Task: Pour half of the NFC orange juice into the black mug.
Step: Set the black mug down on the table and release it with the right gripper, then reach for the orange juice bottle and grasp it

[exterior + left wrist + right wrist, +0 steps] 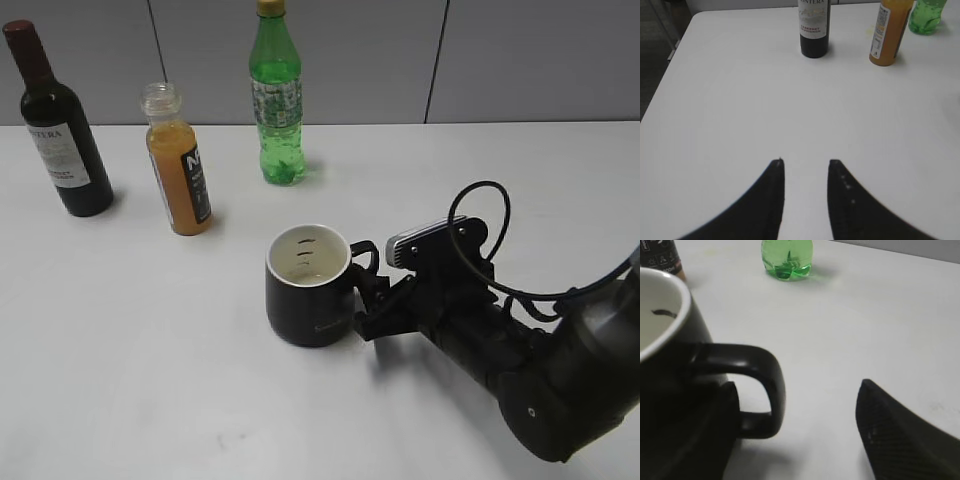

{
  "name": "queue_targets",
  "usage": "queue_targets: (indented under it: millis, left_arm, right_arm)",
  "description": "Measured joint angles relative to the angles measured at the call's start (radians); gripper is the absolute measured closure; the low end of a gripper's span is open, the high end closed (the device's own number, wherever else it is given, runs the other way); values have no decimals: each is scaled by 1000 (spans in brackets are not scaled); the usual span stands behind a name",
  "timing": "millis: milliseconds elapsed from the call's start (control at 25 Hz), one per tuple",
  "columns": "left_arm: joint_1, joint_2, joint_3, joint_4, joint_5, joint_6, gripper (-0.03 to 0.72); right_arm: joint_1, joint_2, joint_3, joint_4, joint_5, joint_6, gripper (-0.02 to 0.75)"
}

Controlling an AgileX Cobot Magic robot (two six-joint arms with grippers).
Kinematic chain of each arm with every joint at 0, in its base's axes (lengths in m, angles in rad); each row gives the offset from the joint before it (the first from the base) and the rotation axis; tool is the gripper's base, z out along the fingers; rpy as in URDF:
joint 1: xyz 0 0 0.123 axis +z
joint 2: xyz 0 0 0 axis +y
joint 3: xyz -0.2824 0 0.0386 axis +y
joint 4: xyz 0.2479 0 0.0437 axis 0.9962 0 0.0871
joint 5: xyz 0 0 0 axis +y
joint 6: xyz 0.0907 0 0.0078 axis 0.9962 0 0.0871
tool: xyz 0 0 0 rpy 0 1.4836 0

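The NFC orange juice [180, 175] stands uncapped at the back left of the table; it also shows in the left wrist view [887, 35]. The black mug [305, 295] stands upright mid-table, cream-white inside, handle pointing right. My right gripper [365, 300] is open at the mug's handle. In the right wrist view the handle [765, 375] lies between the spread fingers [797, 385], with one finger close against the mug body [670, 370]. My left gripper [806, 162] is open and empty over bare table, well short of the bottles. It is out of the exterior view.
A dark wine bottle [62, 130] stands at the far left, left of the juice [814, 30]. A green soda bottle [277, 100] stands behind the mug [787, 257]. The table's left edge [670, 65] drops to the floor. A grey wall runs behind.
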Motion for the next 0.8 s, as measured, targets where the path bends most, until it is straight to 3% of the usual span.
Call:
queue_targets:
  millis: [400,680,800]
  left_arm:
    - [0,0,0,0,0,0,451]
    - [0,0,0,0,0,0,451]
    - [0,0,0,0,0,0,451]
  right_arm:
    - [0,-144,196,4,6,1,152]
    - [0,-397,355,6,12,1,152]
    - [0,-541,349,14,126,-30,152]
